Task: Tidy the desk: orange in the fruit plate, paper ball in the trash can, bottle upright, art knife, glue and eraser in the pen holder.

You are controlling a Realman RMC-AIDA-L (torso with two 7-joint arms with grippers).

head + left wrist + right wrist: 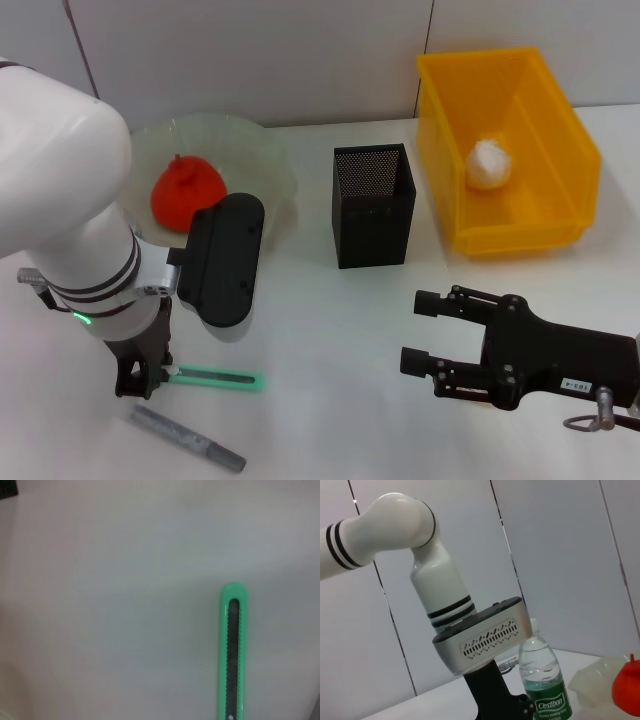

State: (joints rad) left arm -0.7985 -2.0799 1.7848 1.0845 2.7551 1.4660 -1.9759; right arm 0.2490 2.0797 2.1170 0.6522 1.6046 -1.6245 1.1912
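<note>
Although several pieces of the tidy-up look done, the slim mint-green utility knife with its dark slider strip (218,379) lies flat on the white desk (330,330), long axis running across the robot's front, left to right. Its left end meets the left gripper (137,380), which is down at desk level with its dark fingers at that tip; whether they have clenched on the knife or only stand about it I cannot tell, as the wrist view shows just the knife body running away across bare desk. So the knife extends rightward from the left gripper, and the left arm is by far the nearer one. Just in front of the knife lies the thin grey speckled glue stick (188,438), slanted, apart from it. Farther back and to the right stands the tall square black mesh pen holder (372,205), well apart from the knife, so I judge any lift must carry it back and rightward and tip it on end. The red-orange fruit (186,194) sits in the pale-green scalloped bowl (270,160), a white paper ball (491,164) in the yellow bin (560,150), and the clear bottle (543,682) stands upright. The right gripper (410,330) hovers released at front right.
</note>
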